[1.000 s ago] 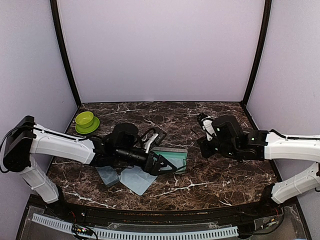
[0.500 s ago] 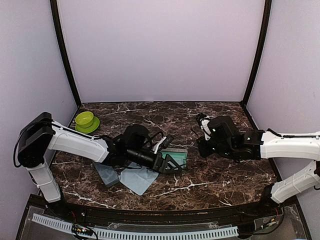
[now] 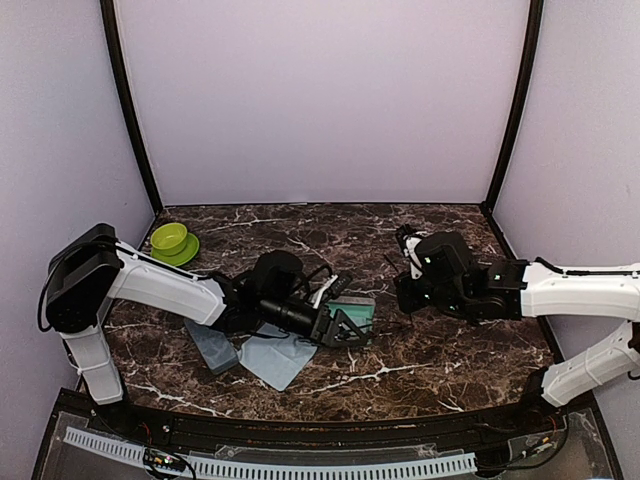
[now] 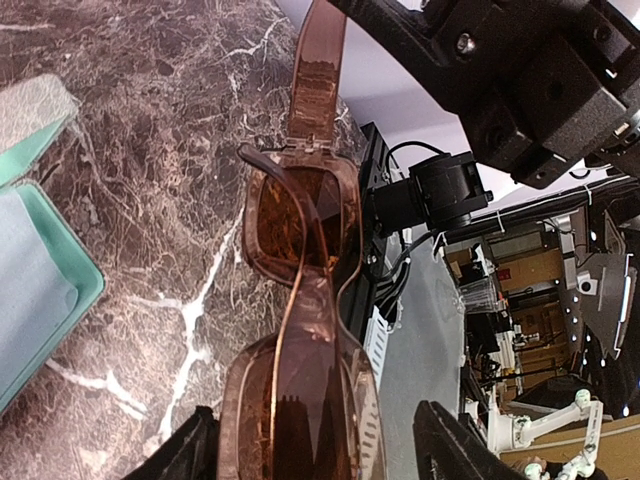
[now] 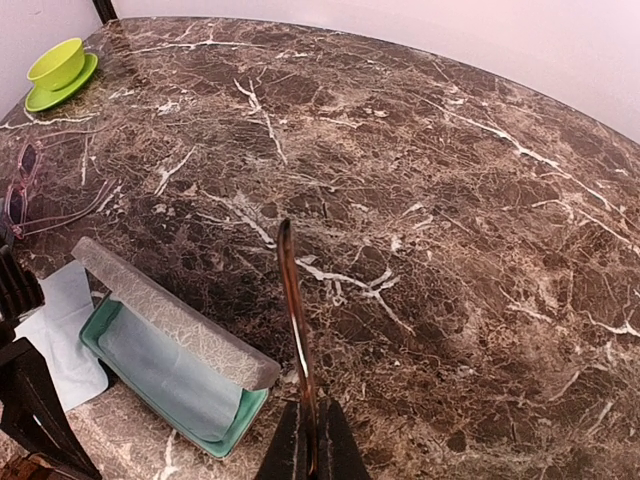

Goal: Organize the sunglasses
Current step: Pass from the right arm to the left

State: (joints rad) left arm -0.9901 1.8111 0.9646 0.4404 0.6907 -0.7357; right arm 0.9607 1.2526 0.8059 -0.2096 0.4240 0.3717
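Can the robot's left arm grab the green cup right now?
Probably not yet. The left gripper has the sunglasses between its fingers, and the right gripper pinches one temple. The green cup stands uncovered, off to the left.

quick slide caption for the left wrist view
Left gripper straddling amber-tinted sunglasses over the marble table, open teal-lined case at left.

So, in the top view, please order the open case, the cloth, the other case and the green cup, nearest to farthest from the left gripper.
From the left gripper:
1. open case, beside it
2. cloth, nearer the bases
3. other case, further left
4. green cup, far left
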